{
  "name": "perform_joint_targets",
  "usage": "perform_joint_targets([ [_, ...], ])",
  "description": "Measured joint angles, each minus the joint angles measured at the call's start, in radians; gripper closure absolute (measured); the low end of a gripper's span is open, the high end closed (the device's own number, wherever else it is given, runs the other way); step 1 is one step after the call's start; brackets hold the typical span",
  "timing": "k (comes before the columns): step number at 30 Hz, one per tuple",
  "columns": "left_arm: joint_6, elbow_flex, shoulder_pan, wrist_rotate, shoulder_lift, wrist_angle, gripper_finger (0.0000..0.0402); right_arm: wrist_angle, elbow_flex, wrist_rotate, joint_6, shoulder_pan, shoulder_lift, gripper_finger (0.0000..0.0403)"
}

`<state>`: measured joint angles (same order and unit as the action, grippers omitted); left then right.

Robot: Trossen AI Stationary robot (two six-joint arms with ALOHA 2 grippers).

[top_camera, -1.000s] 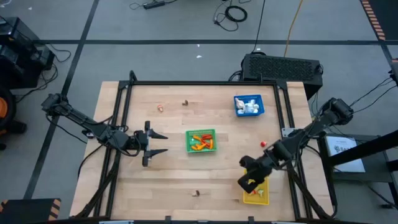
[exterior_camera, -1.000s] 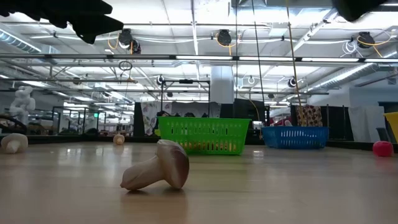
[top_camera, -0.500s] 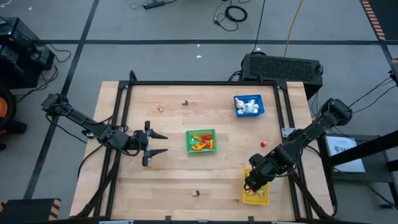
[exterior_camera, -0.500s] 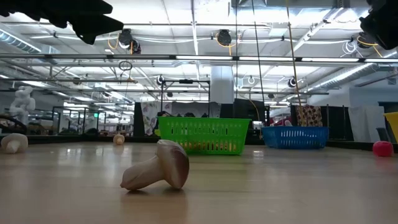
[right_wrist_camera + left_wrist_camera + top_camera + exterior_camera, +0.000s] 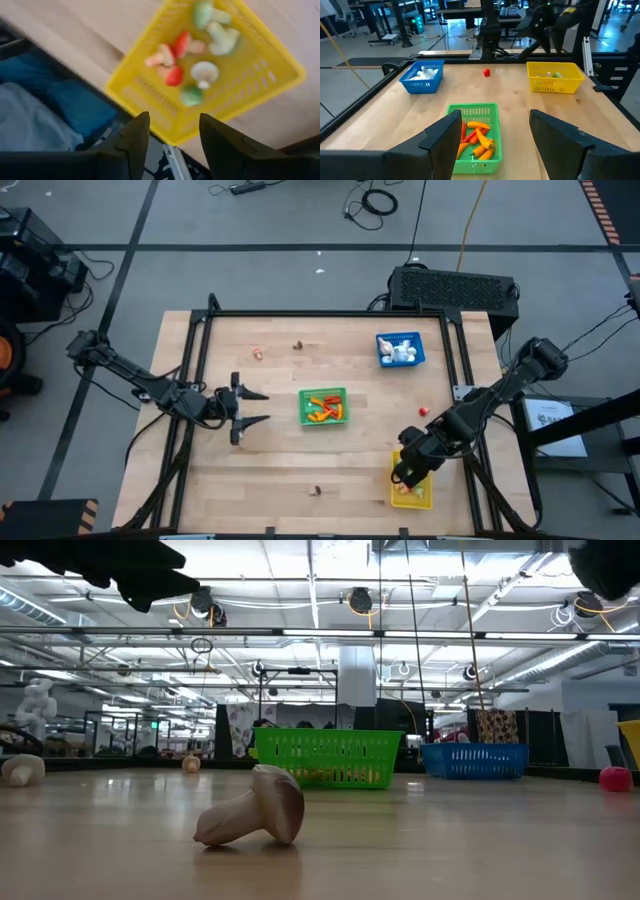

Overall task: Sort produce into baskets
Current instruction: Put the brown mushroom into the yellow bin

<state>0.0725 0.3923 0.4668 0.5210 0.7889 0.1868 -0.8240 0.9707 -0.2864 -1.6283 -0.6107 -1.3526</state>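
Produce pieces (image 5: 192, 47), red, white and green, lie in the yellow basket (image 5: 280, 55) just ahead of the right gripper (image 5: 172, 137) fingers, which are spread apart and empty. Left gripper (image 5: 495, 132) fingers also stand apart, holding nothing; green basket (image 5: 490, 111) of orange pieces sits between and just beyond them.

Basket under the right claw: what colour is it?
Yellow; the basket shows best in the right wrist view, mushrooms and red pieces inside.
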Motion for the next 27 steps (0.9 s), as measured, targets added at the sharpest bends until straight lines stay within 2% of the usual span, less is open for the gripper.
perform_joint_targets([
  [4, 0.001, 0.0, 0.0, 0.024, -0.023, -0.046, 0.0159, -0.046, 0.054, 0.049, 0.083, 0.036, 0.005, 0.0241],
  [9, 0.032, 0.0, -0.004, 0.221, -0.037, -0.18, 0.0159, -0.055, 0.1, 0.204, 0.245, 0.124, 0.005, 0.0247],
  [12, 0.129, 0.0, -0.027, 0.338, -0.035, -0.288, 0.0159, -0.057, 0.105, 0.324, 0.358, 0.21, 0.005, 0.0252],
  [14, 0.214, 0.0, -0.047, 0.376, -0.033, -0.369, 0.0159, -0.061, 0.104, 0.408, 0.441, 0.282, 0.002, 0.0256],
  [16, 0.278, 0.0, -0.068, 0.393, -0.034, -0.417, 0.0159, -0.033, 0.104, 0.445, 0.536, 0.371, -0.008, 0.0261],
  [19, 0.306, 0.0, -0.09, 0.382, -0.034, -0.451, 0.0159, 0.093, 0.104, 0.447, 0.702, 0.514, -0.038, 0.0266],
  [23, 0.306, 0.0, -0.103, 0.369, -0.034, -0.457, 0.0159, 0.374, 0.104, 0.473, 0.863, 0.696, -0.114, 0.0269],
  [27, 0.297, 0.0, -0.105, 0.354, -0.034, -0.458, 0.0159, 0.688, 0.104, 0.391, 0.978, 0.84, -0.246, 0.0269],
])
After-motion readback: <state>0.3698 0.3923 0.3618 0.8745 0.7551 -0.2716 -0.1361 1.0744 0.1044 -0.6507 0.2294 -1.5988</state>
